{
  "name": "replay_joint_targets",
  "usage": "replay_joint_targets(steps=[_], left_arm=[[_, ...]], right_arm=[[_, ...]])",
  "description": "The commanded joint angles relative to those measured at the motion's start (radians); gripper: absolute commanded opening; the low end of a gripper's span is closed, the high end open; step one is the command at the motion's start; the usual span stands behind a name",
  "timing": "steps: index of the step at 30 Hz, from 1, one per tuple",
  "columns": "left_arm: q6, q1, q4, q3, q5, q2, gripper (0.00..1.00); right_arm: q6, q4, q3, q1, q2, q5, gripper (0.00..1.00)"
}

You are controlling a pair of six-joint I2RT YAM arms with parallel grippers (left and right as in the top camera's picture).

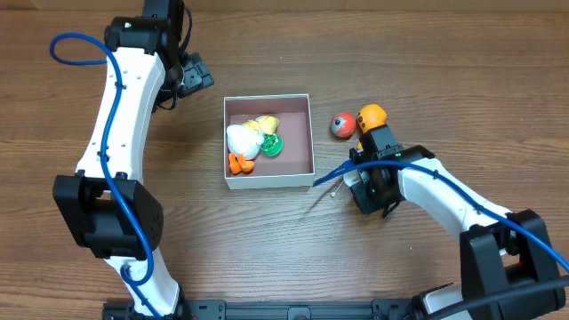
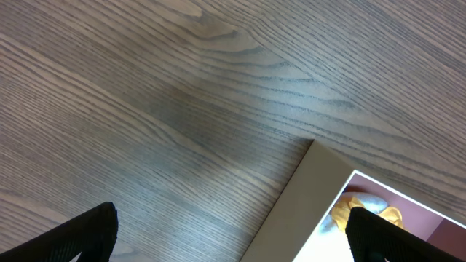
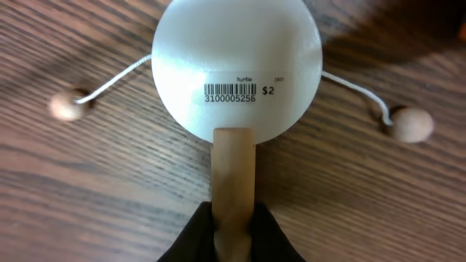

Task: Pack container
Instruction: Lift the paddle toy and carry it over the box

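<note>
Brown wood-grain tabletop bears the shallow white-walled square container; right gripper clamps a white round toy's wooden handle; left gripper gapes wide.

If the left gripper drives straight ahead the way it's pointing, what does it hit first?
Most likely bare table: the open left gripper aims at wood just beside the container corner. Depth is unclear.

You find toys bunched in the container's left half. Right of it lie two balls, a rattle drum before them.
</note>
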Motion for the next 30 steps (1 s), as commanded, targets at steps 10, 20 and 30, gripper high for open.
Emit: replay_joint_targets(steps=[10,20,30], left_arm=[[-0.019,0.0,-0.002,0.01,0.008,-0.024,1.0],[-0.019,0.0,-0.002,0.01,0.008,-0.024,1.0],[-0.019,0.0,-0.002,0.01,0.008,-0.024,1.0]], right_arm=[[-0.013,-0.162,0.251,0.002,-0.128,-0.011,0.06],[-0.211,-0.187,0.359,0.117,-0.216,-0.09,0.14],[-0.416,0.01,0.359,0.298,-0.216,-0.124,0.1]])
